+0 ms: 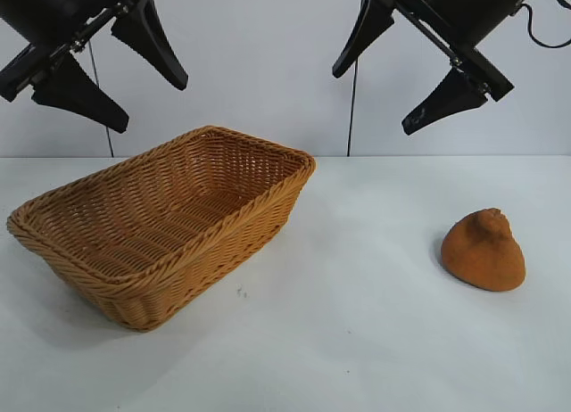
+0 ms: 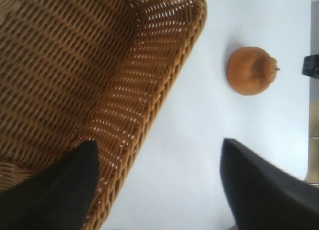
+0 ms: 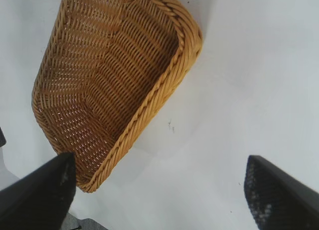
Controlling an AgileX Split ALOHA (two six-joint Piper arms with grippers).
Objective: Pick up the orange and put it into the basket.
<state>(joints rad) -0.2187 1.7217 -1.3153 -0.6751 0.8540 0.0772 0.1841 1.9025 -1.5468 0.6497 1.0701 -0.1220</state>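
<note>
The orange (image 1: 484, 250), a brownish-orange matte lump with a pointed top, lies on the white table at the right; it also shows in the left wrist view (image 2: 250, 70). The basket (image 1: 259, 155), tan woven wicker and empty, stands at the left; it also shows in the left wrist view (image 2: 164, 85) and the right wrist view (image 3: 169, 78). My left gripper (image 1: 152, 100) hangs open high above the basket's far left. My right gripper (image 1: 370, 102) hangs open high above the table, up and left of the orange. Both are empty. The orange is out of the right wrist view.
The white table (image 1: 357, 341) runs from a pale back wall to the front. A cable (image 1: 352, 100) hangs down the wall behind the right arm. Bare table lies between the basket and the orange.
</note>
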